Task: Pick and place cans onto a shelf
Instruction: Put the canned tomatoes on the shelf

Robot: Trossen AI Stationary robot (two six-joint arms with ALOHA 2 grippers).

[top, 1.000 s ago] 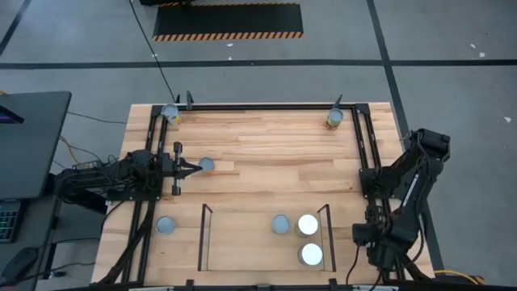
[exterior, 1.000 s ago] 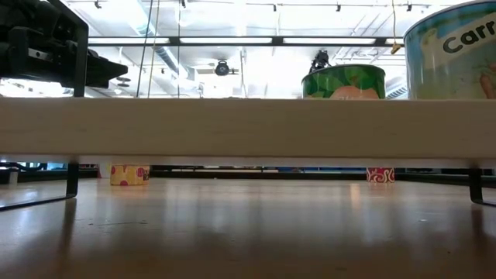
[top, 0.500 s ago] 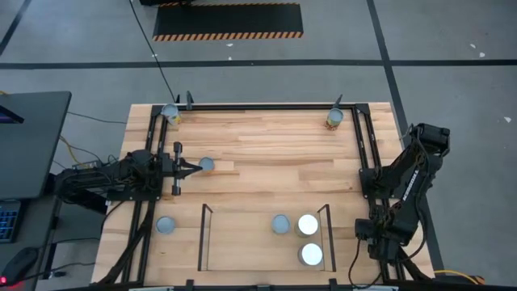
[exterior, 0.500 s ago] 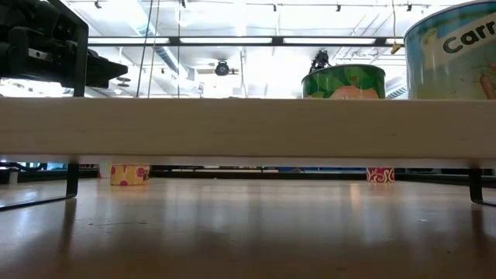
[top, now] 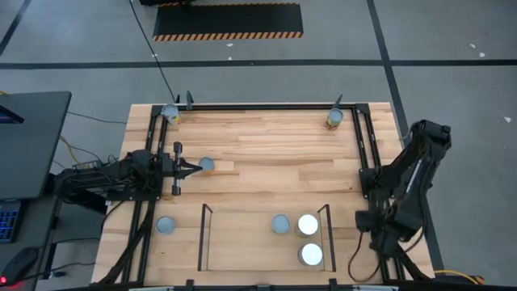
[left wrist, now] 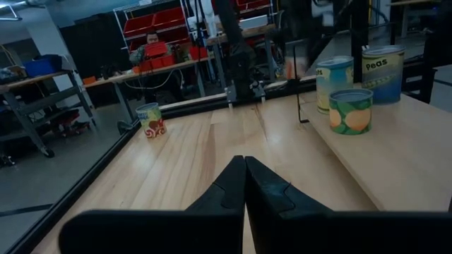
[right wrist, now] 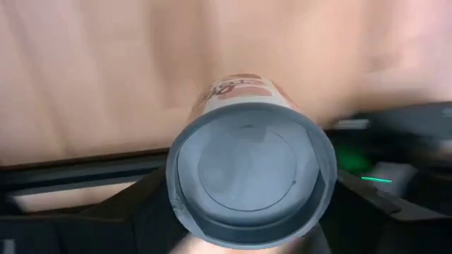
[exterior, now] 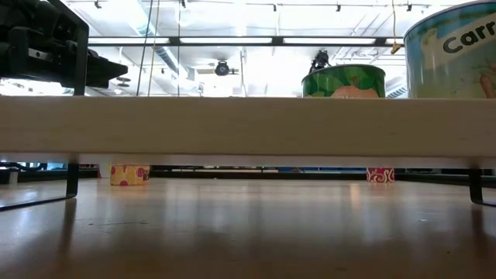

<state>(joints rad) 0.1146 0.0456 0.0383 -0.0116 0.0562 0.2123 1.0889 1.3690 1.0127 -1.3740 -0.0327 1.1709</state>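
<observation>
Seen from above, seven small round metal cans stand on the light-wood worktop (top: 258, 153): one at the far left corner (top: 170, 113); one at the far right corner (top: 334, 119); one silver-topped by the left claw (top: 207, 165); one near the left edge (top: 165, 225); three inside the rail-framed wooden shelf (top: 242, 242), namely one grey-topped (top: 280, 224) and two bright white-topped (top: 308, 224), (top: 311, 255); an eighth can (right wrist: 251, 173) fills the right wrist view; two dark arms, one each side.
</observation>
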